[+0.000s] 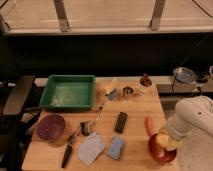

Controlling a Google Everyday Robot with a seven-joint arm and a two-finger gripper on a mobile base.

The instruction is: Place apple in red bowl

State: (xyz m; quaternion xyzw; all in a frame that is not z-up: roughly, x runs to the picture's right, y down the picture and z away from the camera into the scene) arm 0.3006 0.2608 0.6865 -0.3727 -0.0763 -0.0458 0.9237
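Note:
The red bowl [159, 153] stands at the front right corner of the wooden table [135, 107]. A reddish thing lies inside it. My gripper [171, 141] is at the end of the white arm [194, 116], right over the bowl's right side. I cannot tell whether it holds the apple.
An orange carrot-like thing [149, 125] lies just behind the bowl. A dark maroon bowl [51, 127] is at the front left and a green tray [67, 92] at the back left. A black block [120, 121], blue sponge [116, 147], grey cloth [91, 148] and dark-handled tool [68, 152] lie mid-table.

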